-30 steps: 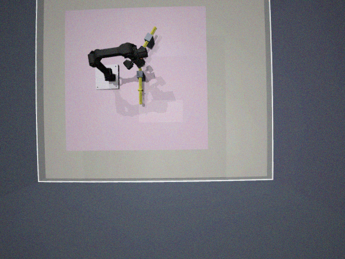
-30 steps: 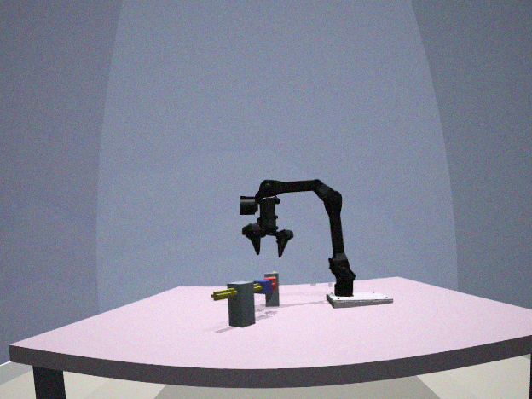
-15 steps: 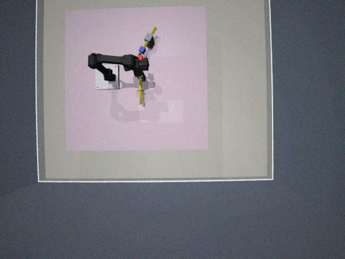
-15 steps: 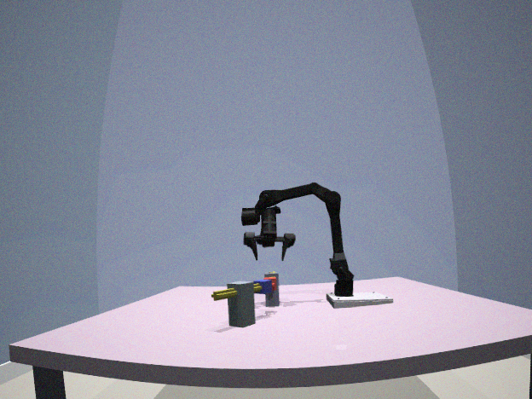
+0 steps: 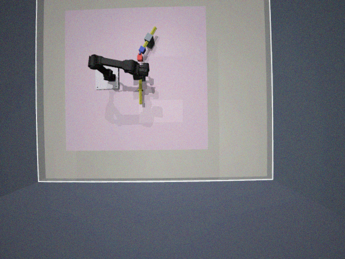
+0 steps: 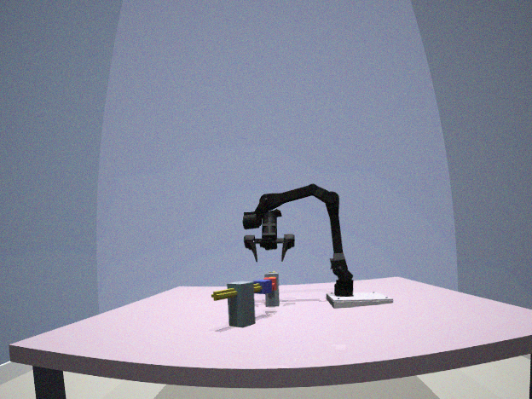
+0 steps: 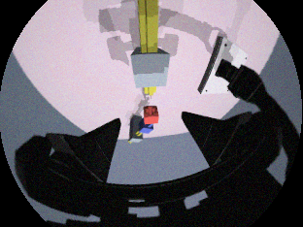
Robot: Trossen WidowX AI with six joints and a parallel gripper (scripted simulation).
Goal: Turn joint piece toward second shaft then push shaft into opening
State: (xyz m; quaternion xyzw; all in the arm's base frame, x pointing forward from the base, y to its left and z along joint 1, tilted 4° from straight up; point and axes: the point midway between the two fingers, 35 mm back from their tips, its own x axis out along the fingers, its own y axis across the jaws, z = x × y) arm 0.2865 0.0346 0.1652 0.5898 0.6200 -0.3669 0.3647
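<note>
The hinged joint piece has a red part [image 5: 140, 57] [image 6: 273, 283] [image 7: 151, 116] beyond a blue part [image 5: 142, 50] [image 6: 263, 286] on the end of the fixed yellow shaft [image 5: 153, 30] [image 6: 223, 294]. The red part's dark opening faces the second yellow shaft [image 5: 140, 98] [image 7: 152, 30] and looks roughly in line with it. That shaft's short tip sticks out of the second block [image 7: 151, 70], with a gap to the red part. My gripper [image 6: 269, 261] [image 7: 151, 117] is open and empty, high above the second block, touching nothing. It hides most of that block in the top view.
The first grey block [image 5: 149, 37] [image 6: 241, 305] carries the fixed shaft at an angle. A thin collar [image 5: 140, 89] sits on the second shaft behind its block. The white base plate [image 5: 102, 83] [image 6: 361, 301] of my arm stands beside the shafts on the pink table [image 5: 92, 133] [image 6: 171, 338].
</note>
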